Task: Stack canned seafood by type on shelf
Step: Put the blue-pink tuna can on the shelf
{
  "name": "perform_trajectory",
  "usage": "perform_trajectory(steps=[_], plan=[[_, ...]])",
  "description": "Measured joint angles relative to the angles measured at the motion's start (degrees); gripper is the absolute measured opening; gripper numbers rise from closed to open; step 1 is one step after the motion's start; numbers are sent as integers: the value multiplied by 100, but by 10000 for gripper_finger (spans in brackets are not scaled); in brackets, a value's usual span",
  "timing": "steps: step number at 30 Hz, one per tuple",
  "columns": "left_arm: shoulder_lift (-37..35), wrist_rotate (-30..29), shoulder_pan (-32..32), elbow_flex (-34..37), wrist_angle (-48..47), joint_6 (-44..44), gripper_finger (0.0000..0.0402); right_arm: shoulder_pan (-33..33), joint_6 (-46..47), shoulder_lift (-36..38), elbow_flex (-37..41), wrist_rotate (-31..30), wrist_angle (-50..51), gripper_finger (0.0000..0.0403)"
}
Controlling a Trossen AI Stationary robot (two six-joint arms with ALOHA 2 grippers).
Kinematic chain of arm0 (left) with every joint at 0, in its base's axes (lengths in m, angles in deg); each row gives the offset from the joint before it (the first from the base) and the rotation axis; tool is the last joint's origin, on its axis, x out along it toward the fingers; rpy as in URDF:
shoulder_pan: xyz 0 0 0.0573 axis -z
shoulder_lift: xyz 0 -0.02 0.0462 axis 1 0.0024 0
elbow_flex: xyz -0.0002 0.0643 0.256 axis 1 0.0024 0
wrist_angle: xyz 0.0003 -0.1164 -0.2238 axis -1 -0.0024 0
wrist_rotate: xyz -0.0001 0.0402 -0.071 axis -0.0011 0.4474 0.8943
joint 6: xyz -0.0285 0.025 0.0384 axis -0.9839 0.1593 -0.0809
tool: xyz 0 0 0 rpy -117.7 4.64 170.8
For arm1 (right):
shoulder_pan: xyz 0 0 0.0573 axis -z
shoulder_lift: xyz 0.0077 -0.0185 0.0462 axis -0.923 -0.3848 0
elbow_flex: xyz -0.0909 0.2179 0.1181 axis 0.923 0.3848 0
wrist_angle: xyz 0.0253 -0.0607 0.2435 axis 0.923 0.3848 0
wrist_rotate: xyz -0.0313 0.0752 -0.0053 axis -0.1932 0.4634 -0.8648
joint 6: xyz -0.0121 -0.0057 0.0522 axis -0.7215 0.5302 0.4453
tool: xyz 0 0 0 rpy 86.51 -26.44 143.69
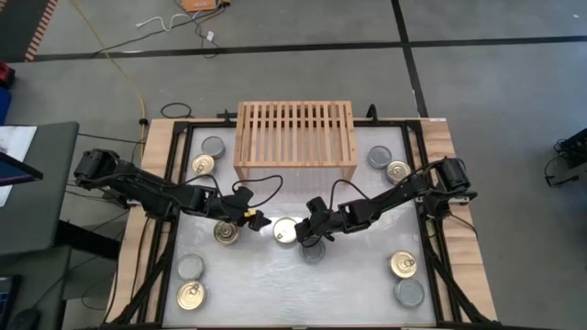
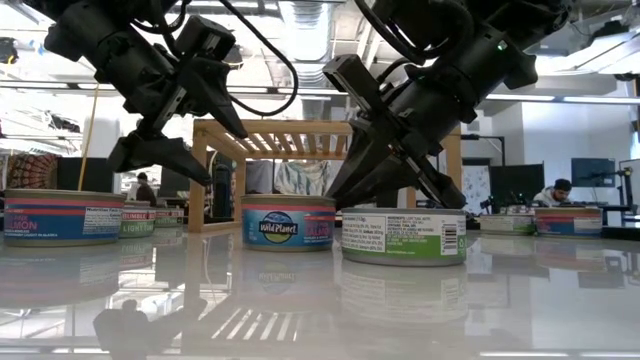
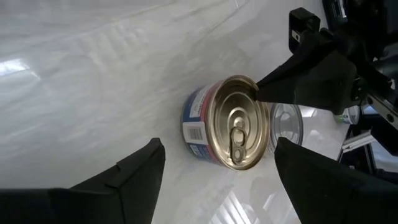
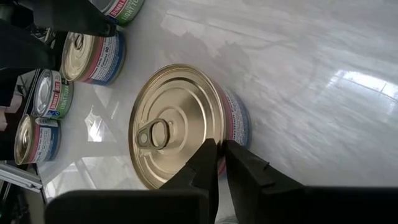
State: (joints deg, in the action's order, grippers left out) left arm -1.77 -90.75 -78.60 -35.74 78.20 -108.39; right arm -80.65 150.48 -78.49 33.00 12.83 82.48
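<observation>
From the high view, both arms meet mid-table, just in front of the shelf [image 1: 295, 135], a light-wood slatted rack at the table's [image 1: 303, 289] far edge with nothing on its top. The left gripper [image 1: 257, 218] comes in from the left, the right gripper [image 1: 305, 231] from the right, and a gold-top can [image 1: 285, 231] sits between them. A silver-top can [image 1: 314, 250] lies right by the right gripper, partly under it. Another gold can [image 1: 226, 233] sits under the left arm.

The rest of the tins are spread out: a silver one and a gold one [image 1: 203, 165] at the far left, a silver and a gold pair [image 1: 398, 170] at the far right, a pair at the near left [image 1: 190, 295], and a pair at the near right [image 1: 404, 265].

The low view adds what the top-down one can't: labels. The centre can [image 2: 288, 222] reads Wild Planet with a blue-pink band, and the nearer can [image 2: 404, 236] has a green-white label. The left gripper [image 2: 160, 155] is clear of the table here, hanging in the air. The right gripper [image 2: 395, 180] is low, right over the cans. A person sits in the room at far right.

The left wrist view shows its jaws wide apart, empty, framing the gold pull-ring can [image 3: 231, 123], with the other arm's dark finger tip touching the rim.

The right wrist view shows its jaws nearly together, only a thin gap, tips at the rim of the gold can [image 4: 180, 127]; can't tell whether they pinch the rim or just rest on it. Four more tins show off to the side in that view.
</observation>
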Motion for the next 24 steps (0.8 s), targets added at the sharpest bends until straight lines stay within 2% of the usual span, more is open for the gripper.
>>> perform_trajectory(steps=[8,13,18,24], plan=[[21,-8,0,0,263,27,293,63,2,0,0,26,20,58],[496,167,0,0,984,-15,293,61,10,0,0,24,43,58],[1104,496,2,-2,1516,-501,293,52,15,0,0,22,64,58],[1233,669,2,-2,1690,-649,293,14,13,0,0,22,104,58]])
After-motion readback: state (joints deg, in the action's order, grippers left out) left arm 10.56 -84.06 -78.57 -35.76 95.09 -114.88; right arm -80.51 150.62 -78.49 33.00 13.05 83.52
